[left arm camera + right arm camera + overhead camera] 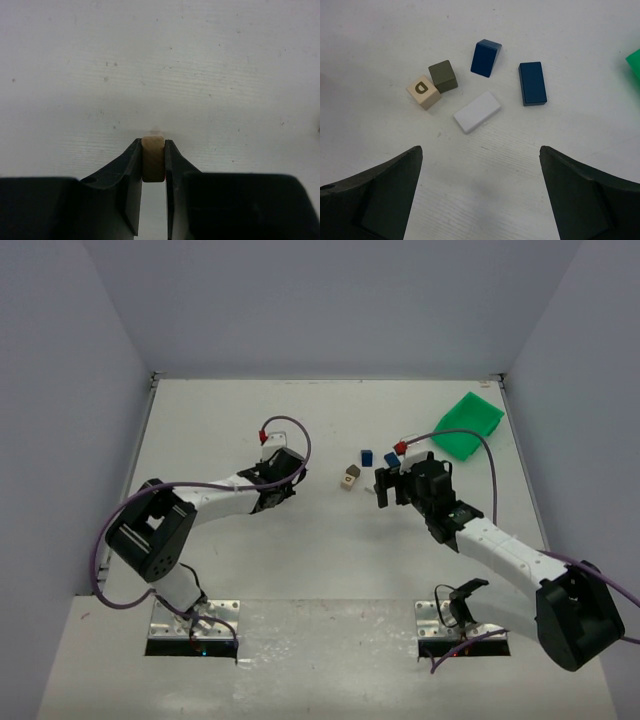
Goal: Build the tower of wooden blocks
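Note:
My left gripper [153, 143] is shut on a small tan wooden block [153, 161], held just above the white table; in the top view it [285, 480] sits left of centre. My right gripper [480, 150] stands open with nothing between its fingers, just short of a cluster of loose blocks. These are a tan cube marked D [424, 91], an olive cube [443, 75], a blue block on its side [486, 58], a flat blue block [533, 83] and a flat white block [477, 111]. No wood block tower is in view.
A green plastic bin [468, 425] lies at the back right of the table, its corner [635, 62] showing in the right wrist view. Walls close the table [330, 570] in on three sides.

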You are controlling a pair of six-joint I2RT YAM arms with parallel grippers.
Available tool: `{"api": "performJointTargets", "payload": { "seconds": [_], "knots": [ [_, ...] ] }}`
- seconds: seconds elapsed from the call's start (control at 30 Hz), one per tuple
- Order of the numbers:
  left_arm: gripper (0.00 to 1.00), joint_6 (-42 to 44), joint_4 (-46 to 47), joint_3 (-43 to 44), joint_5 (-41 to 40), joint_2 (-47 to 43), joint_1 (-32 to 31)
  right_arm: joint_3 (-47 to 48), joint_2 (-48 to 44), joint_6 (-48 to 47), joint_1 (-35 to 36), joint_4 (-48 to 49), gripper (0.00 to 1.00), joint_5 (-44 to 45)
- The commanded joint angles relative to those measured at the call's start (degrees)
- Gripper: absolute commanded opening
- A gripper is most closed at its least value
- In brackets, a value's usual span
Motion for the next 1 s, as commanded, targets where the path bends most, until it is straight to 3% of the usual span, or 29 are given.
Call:
{"api": "performJointTargets", "payload": {
  "seconds": [0.0,0.2,0.97],
  "knots": [
    [0.0,1.13,5.68,-2.49,0.62,-5.02,-0.13,3.92,1.31,-0.21,-0.02,0.64,0.99,0.79],
    [0.0,2.61,7.99,-4.09,3.39,-5.77,-0.13,4.33,1.82,-0.3,-0.02,-0.3,0.99,1.12],
    [0.24,2.61,10.69,-6.08,3.86,-4.67,-0.13,4.8,2.35,-1.35,-0.02,-1.25,0.99,3.42]
  ]
}}
